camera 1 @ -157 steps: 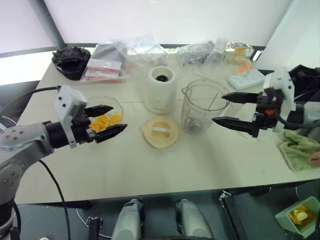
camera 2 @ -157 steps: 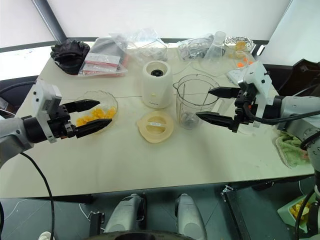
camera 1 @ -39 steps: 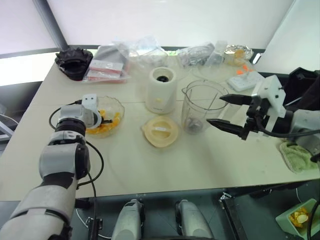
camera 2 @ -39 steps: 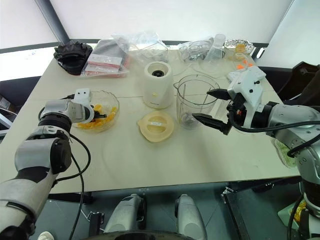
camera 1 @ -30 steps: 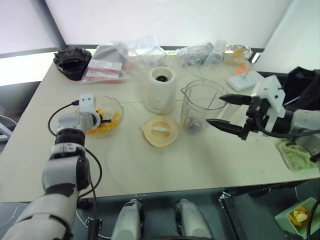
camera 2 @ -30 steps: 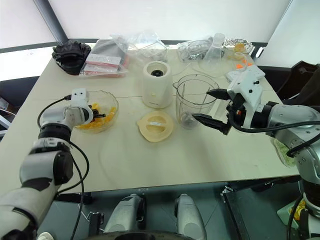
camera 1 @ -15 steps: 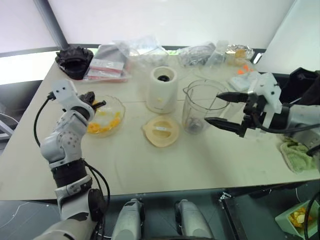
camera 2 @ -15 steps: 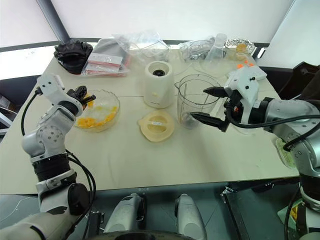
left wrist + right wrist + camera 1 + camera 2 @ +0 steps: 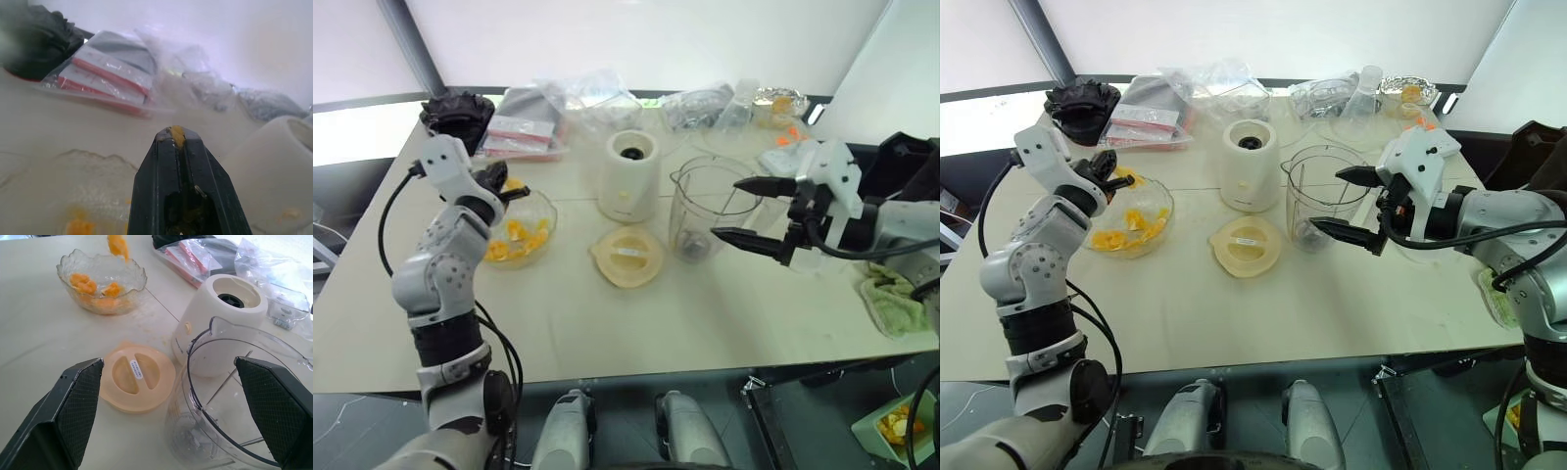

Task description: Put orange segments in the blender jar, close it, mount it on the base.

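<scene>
My left gripper (image 9: 506, 187) is shut on one orange segment (image 9: 1128, 178), held level just above the far rim of a ruffled glass dish (image 9: 540, 206). More orange segments (image 9: 514, 238) lie in that dish. In the left wrist view a sliver of orange shows between the shut fingertips (image 9: 166, 142). The blender jar (image 9: 707, 211) stands upright and open at mid-table. The cream base (image 9: 630, 176) stands just to its left. My right gripper (image 9: 726, 208) is open at the jar's right side, one finger at the rim and one lower.
A flat cream lid (image 9: 626, 258) lies in front of the base. Plastic bags (image 9: 570, 106) and a black bundle (image 9: 457, 116) crowd the back edge. A green cloth (image 9: 896, 305) lies at the right edge, and a white block (image 9: 785, 157) sits behind the right gripper.
The left gripper has lifted out of the dish, shut on an orange segment, and turned level. The right gripper stays open beside the jar.
</scene>
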